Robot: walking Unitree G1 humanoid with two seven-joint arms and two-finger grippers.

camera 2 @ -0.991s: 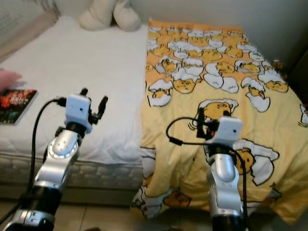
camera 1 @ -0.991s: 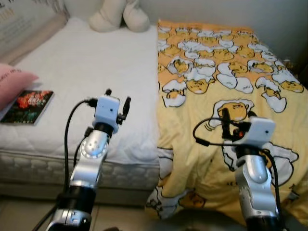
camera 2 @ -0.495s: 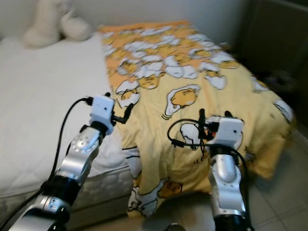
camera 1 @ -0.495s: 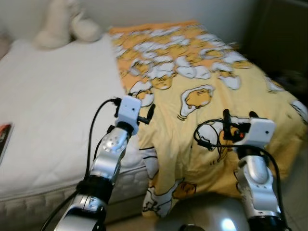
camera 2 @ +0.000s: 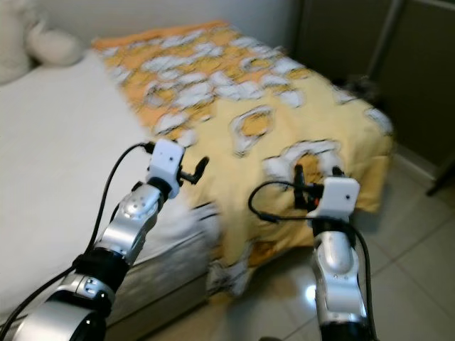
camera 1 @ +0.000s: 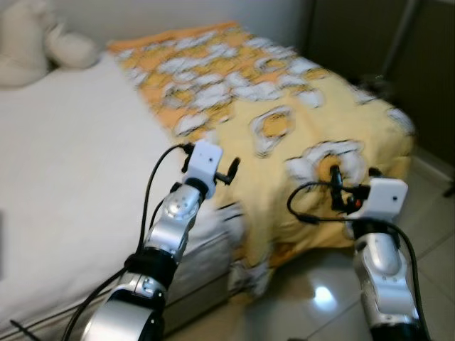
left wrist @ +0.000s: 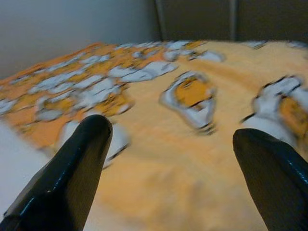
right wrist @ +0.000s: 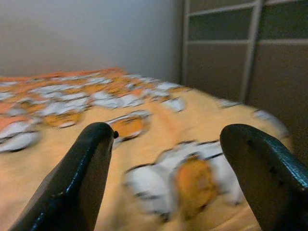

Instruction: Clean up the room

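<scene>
A yellow blanket (camera 1: 270, 106) printed with egg cartoons covers the right half of a bed and hangs over its near edge toward the floor. The left half is bare white mattress (camera 1: 71, 163). My left gripper (left wrist: 168, 159) is held up over the line where blanket meets sheet, open, with nothing between its fingers. My right gripper (camera 1: 354, 177) hovers in front of the blanket's near right corner, open too, and holds nothing. Both wrist views look out across the patterned blanket, and the pictures are blurred.
A cream plush toy (camera 1: 35, 50) lies at the bed's far left corner against the wall. Dark panelled doors (camera 1: 355, 35) stand beyond the bed on the right. Shiny pale floor tiles (camera 1: 434, 213) run along the bed's right side and in front.
The whole view has swung to the right: the book and pink pillow have left the picture, the dark doors and floor have come in. The right arm keeps the same raised pose, but the left has swung to the right, toward the blanket.
</scene>
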